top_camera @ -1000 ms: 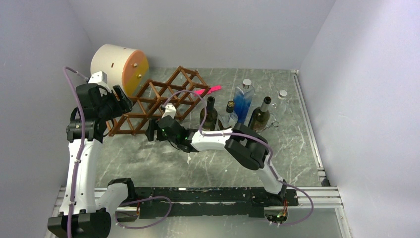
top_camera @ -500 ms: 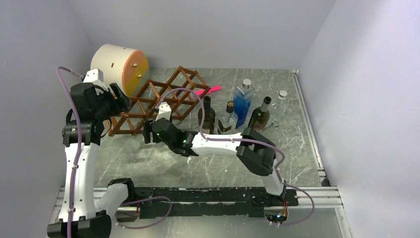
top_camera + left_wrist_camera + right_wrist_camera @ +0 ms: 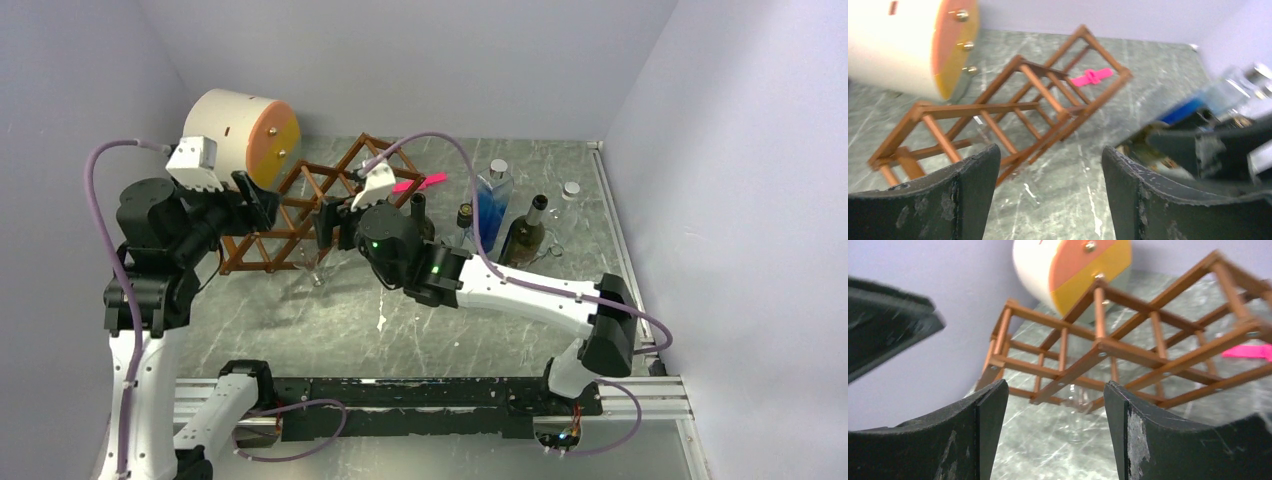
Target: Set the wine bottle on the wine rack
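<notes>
Wine rack (image 3: 300, 195), a reddish-brown lattice of thin bars, sat on the grey marbled table (image 3: 330, 320) in the upper left-centre of the top view, just right of a cream-and-orange drum (image 3: 240, 135). A dark wine bottle (image 3: 418, 212) stood upright right of the rack, partly hidden behind the right arm. A second dark wine bottle (image 3: 527, 235) stood upright farther right, near a blue bottle (image 3: 492, 205). A pink item (image 3: 420, 183) lay on the table by the rack's upper right corner. The left gripper (image 3: 252, 200) was positioned at the rack's left end. In its wrist view its fingers (image 3: 973, 175) were spread with nothing between them, and the rack (image 3: 1045, 85) filled the centre of the frame. The right gripper (image 3: 330, 228) was positioned at the rack's lower edge, pointing left. Its fingers (image 3: 990, 410) were likewise spread and empty, framing the rack (image 3: 1100, 345). A clear glassy shape showed beneath the rack's lower bars, too blurred to identify.
</notes>
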### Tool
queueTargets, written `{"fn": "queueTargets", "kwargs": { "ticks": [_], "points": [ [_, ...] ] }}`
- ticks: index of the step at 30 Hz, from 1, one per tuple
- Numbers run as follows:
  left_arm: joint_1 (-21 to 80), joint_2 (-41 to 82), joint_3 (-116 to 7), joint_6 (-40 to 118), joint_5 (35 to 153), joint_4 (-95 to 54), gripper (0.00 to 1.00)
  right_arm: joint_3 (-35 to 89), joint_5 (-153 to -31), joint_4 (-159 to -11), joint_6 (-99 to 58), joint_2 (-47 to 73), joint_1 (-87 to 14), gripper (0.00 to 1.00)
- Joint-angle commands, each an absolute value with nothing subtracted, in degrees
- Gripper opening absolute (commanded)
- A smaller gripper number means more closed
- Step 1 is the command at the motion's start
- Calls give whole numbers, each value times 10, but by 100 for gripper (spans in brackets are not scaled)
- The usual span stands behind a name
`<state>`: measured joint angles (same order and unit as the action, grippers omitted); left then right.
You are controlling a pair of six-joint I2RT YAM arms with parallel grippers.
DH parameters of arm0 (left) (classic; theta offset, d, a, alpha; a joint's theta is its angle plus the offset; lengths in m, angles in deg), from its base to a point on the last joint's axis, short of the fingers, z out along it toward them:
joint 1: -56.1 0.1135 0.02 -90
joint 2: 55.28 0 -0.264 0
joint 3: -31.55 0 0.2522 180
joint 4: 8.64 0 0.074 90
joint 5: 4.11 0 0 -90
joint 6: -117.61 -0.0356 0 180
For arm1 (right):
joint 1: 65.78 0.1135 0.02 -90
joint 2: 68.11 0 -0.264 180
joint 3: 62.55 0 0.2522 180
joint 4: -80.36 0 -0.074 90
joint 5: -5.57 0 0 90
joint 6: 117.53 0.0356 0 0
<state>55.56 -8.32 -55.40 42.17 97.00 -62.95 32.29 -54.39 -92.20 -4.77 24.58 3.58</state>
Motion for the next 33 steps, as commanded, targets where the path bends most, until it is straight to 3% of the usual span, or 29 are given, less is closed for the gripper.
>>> {"fn": "queueTargets", "kwargs": {
  "ticks": [1, 3, 9, 21, 33],
  "points": [
    [510, -110, -547, 381, 1071, -604, 84, 354, -408, -809, -99, 220, 31, 74],
    [488, -120, -536, 370, 1091, -595, 89, 367, -371, -763, -104, 210, 26, 75],
    [435, -141, -510, 347, 1078, -581, 91, 395, -309, -642, -63, 194, -7, 76],
    [393, -126, -491, 346, 1073, -573, 90, 369, -392, -597, -30, 166, -81, 76],
    [393, -98, -463, 364, 1091, -512, 89, 315, -446, -617, -56, 176, -103, 59]
  ]
}}
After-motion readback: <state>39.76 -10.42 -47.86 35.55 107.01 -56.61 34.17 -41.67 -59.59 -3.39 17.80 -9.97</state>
